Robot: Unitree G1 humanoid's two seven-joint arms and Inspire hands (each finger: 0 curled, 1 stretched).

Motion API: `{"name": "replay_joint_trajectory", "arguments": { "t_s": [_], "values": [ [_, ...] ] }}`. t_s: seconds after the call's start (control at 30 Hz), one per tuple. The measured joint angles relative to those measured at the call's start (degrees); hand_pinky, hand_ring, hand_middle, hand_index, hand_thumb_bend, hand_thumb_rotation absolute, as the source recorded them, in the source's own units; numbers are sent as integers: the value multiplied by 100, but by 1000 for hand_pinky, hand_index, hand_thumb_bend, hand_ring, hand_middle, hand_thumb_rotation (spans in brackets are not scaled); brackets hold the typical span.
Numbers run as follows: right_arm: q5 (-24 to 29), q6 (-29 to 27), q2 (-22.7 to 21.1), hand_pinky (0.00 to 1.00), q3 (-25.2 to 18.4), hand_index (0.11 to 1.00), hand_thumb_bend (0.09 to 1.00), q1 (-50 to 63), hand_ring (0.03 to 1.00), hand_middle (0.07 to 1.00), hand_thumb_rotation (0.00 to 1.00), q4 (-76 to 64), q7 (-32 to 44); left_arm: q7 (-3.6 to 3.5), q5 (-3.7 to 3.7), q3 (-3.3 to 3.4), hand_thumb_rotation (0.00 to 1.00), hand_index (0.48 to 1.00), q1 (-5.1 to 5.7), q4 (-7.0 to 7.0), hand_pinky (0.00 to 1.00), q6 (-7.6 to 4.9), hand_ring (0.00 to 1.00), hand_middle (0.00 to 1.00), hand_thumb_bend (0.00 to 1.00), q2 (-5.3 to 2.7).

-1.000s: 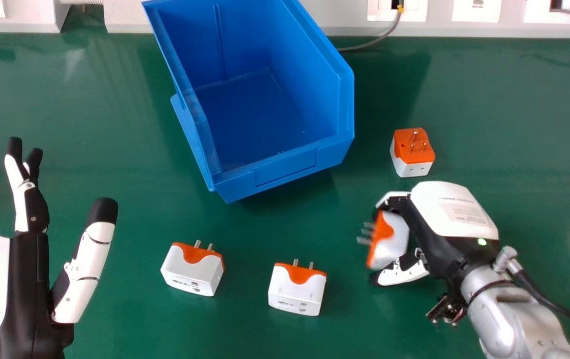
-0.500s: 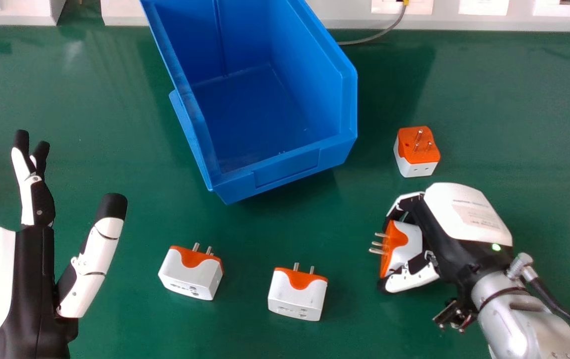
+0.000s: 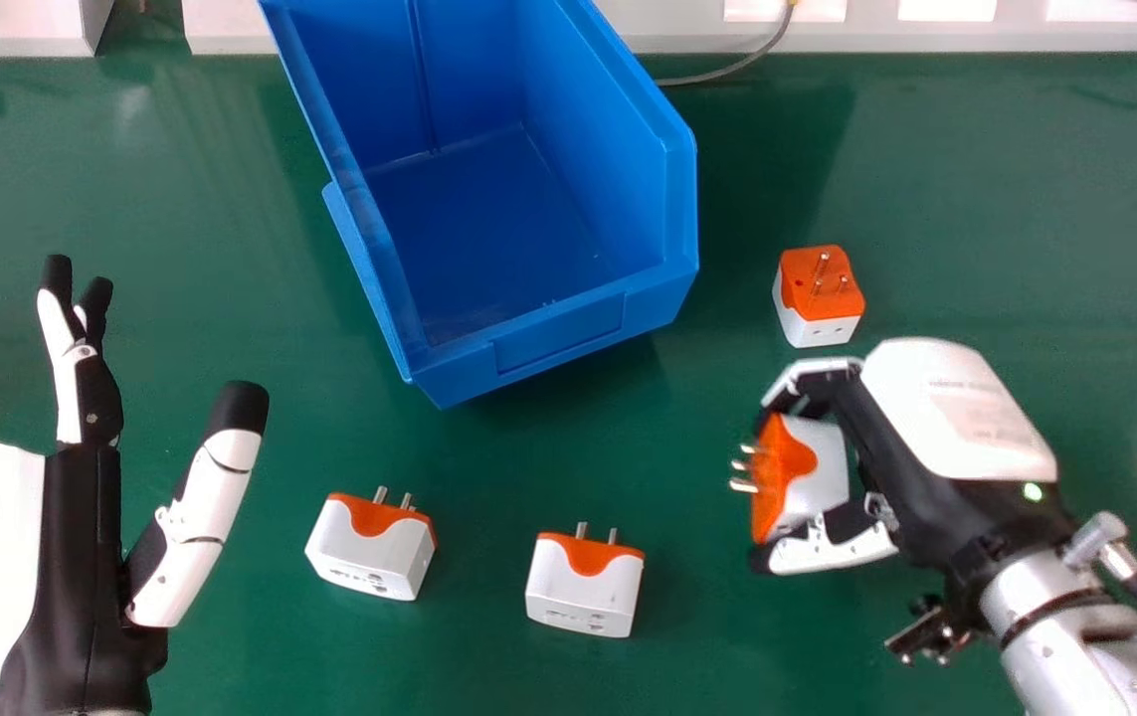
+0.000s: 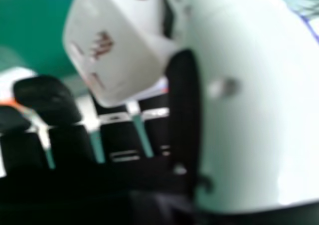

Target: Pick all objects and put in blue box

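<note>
In the head view my right hand (image 3: 956, 418) is curled round a white and orange plug adapter (image 3: 812, 472), its pins pointing left. The right hand view shows that adapter (image 4: 109, 45) between the fingers and thumb of my right hand (image 4: 239, 110). Two more adapters, one at the left (image 3: 372, 544) and one near the middle (image 3: 586, 582), rest on the table in front of the blue box (image 3: 558, 333). Another adapter (image 3: 819, 296) lies beyond my right hand, pins up. My left hand (image 3: 81, 547) stands open at the left, holding nothing.
The green table (image 3: 180, 199) surrounds the box, which sits at an angle near the back. A white ledge (image 3: 926, 35) runs along the far edge, with a grey cable (image 3: 742, 65) beside the box.
My right hand has moved a little right, carrying the adapter with it. The left hand has shifted slightly right and upward in the view.
</note>
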Motion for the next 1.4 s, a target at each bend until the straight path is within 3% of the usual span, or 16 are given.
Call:
{"name": "replay_joint_trajectory", "arguments": {
  "t_s": [0.23,0.47,0.8,0.97,1.07,1.4],
  "values": [
    [-1,-528,100,70,6,469,490,-220,104,157,136,-216,-22,12,-3,-21,877,1000,-6,0,1000,3,1000,1000,650,-63],
    [-137,-715,594,74,185,469,484,-1117,114,172,151,-75,-32,20,-6,-24,880,1000,1,19,1000,-68,1000,1000,631,-65],
    [-201,-797,1256,76,372,469,481,-2803,119,182,152,1254,-181,24,-6,-41,888,1000,50,48,1000,-74,1000,1000,639,-72],
    [-202,-697,1580,125,486,474,483,-3698,185,267,140,1935,-126,49,56,-50,888,1000,82,29,1000,-73,1000,1000,619,-75],
    [-217,-693,1757,155,555,476,485,-4373,222,305,139,2615,-242,50,62,-51,887,1000,104,4,1000,-73,1000,1000,611,-71],
    [-343,-315,2325,339,908,491,485,-6058,481,560,146,4793,-466,39,46,-80,889,1000,181,-97,1000,-35,1000,1000,656,-118]
  ]
}}
